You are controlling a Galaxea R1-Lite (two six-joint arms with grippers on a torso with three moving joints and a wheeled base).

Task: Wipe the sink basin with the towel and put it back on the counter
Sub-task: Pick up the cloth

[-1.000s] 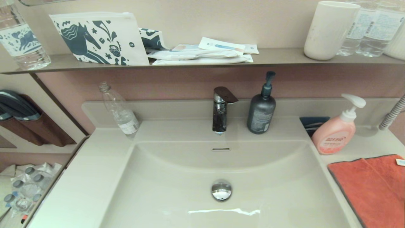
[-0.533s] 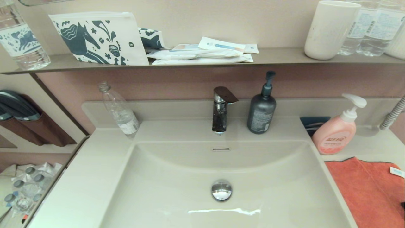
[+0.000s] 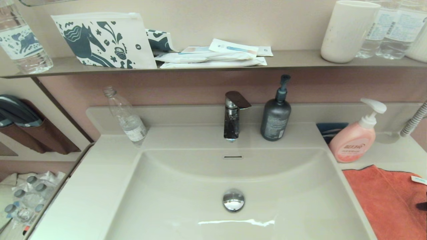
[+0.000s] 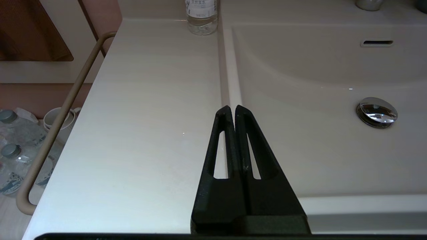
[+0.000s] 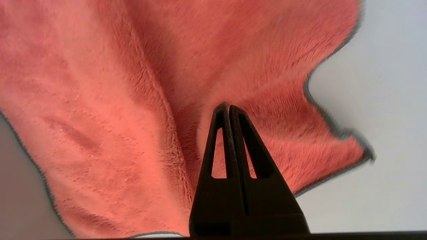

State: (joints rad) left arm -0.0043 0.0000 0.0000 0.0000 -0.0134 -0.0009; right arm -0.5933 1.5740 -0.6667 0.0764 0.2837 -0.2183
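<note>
The towel lies rumpled on the counter at the head view's lower right, beside the sink basin, and only the right wrist view shows the right gripper shut over the towel, holding nothing, while the left gripper hovers closed, holding nothing, over the basin's opposite edge.

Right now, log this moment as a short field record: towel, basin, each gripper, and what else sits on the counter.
towel: orange towel bunched on the counter, on the robot's right of the basin
sink basin: sink basin bare, drain stopper in place
right gripper: right gripper shut, over the towel, holding nothing
left gripper: left gripper shut, over the basin's left rim, holding nothing
other items: pink pump bottle, dark pump bottle, clear bottle, faucet
</note>
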